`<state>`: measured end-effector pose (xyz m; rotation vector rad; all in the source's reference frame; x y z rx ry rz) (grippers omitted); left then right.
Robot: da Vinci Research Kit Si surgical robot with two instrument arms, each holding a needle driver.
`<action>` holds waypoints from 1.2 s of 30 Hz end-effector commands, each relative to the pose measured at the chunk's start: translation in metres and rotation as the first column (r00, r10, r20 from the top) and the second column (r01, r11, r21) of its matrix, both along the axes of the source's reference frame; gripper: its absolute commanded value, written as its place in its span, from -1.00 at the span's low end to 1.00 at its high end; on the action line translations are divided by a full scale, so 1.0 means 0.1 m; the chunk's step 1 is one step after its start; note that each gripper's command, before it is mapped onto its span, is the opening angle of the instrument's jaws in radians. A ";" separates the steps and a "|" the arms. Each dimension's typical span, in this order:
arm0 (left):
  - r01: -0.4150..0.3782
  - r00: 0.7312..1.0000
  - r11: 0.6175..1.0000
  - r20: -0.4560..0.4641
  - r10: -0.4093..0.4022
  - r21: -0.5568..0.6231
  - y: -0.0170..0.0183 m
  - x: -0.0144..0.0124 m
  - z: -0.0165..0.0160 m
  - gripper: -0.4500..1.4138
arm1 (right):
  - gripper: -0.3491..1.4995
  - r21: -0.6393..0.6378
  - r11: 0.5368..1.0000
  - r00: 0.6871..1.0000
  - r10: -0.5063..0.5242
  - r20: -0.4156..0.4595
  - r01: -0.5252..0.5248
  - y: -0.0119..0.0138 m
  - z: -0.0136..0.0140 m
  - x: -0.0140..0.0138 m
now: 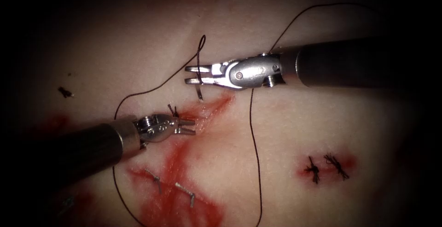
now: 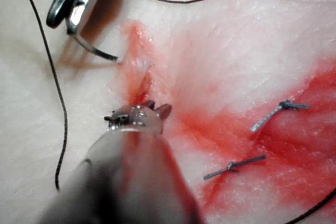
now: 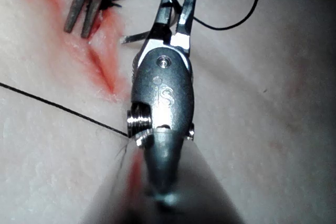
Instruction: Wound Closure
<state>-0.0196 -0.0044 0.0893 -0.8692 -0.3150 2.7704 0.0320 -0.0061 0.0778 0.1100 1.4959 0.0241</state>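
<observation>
Our left tool point(image 1: 186, 126) lies nearest, low over the tissue point(image 1: 285, 130) just left of the cut point(image 1: 209, 109), and we see its jaws slightly apart with nothing between them, their tips beside a short dark knot with cut ends point(image 1: 172, 111) at the edge of the wound. Closer to the tissue's near edge, the red fluid point(image 1: 177, 194) spreads wide, and two finished stitches point(image 1: 184, 191) cross it side by side. Beyond our left tool, the right tool point(image 1: 195, 75) reaches in above the upper end of the cut, and we see its jaws a little apart with the needle point(image 1: 199, 82) crossing between them, so we cannot tell how firmly they grip it. The needle sits in them near its thread end, and its curve runs down toward the tissue, where its point hangs just short of the cut's upper edge; in the left wrist view the needle point(image 2: 97, 52) ends a little short of the pale lip of the wound. The thread point(image 1: 252, 130) loops up from the needle past the jaws, trails left over the tissue and behind our left tool's shaft, and another length falls from under the right tool toward the near edge. Well to the right of the cut, two more dark knots point(image 1: 324, 166) sit in a small red patch.
</observation>
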 end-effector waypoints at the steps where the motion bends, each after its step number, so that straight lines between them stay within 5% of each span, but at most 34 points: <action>1: -0.001 1.000 1.000 0.001 0.001 0.000 0.001 -0.005 0.007 -0.19 | -1.00 0.044 0.999 1.000 0.005 0.022 -0.006 -0.008 0.003 0.005; 7: -0.001 1.000 1.000 0.001 0.001 0.000 0.001 -0.005 0.007 -0.19 | -1.00 0.297 0.953 0.991 0.027 0.131 -0.065 -0.007 0.003 0.003; 13: -0.001 1.000 1.000 0.001 0.001 0.000 0.001 -0.005 0.007 -0.19 | -1.00 0.587 0.799 0.968 -0.021 0.251 -0.135 -0.012 0.011 0.009; 20: -0.001 1.000 1.000 0.001 0.001 0.000 0.001 -0.006 0.007 -0.17 | -1.00 0.717 0.684 0.963 -0.078 0.259 -0.137 -0.023 0.027 0.009; 21: 0.000 1.000 1.000 0.001 0.000 0.000 0.001 -0.006 0.007 -0.17 | -1.00 0.741 0.655 0.961 -0.083 0.263 -0.146 -0.025 0.028 0.009; 25: 0.001 1.000 1.000 0.000 -0.001 -0.001 0.000 -0.006 0.007 -0.17 | -1.00 0.906 0.388 0.962 -0.132 0.239 -0.172 -0.030 0.029 0.008; 28: 0.001 1.000 1.000 0.000 -0.001 -0.001 0.000 -0.007 0.007 -0.17 | -1.00 0.947 0.277 0.964 -0.159 0.213 -0.163 -0.032 0.028 0.008; 30: 0.001 1.000 1.000 0.000 -0.001 -0.001 0.000 -0.007 0.007 -0.17 | -1.00 0.956 0.226 0.957 -0.181 0.228 -0.185 -0.032 0.028 0.006; 34: 0.001 1.000 1.000 0.000 -0.001 -0.001 0.000 -0.007 0.007 -0.17 | -1.00 0.952 0.212 0.944 -0.200 0.263 -0.220 -0.030 0.029 0.002; 36: 0.001 1.000 1.000 0.000 -0.001 -0.001 0.000 -0.007 0.007 -0.17 | -1.00 0.956 0.165 0.934 -0.224 0.277 -0.244 -0.035 0.031 -0.001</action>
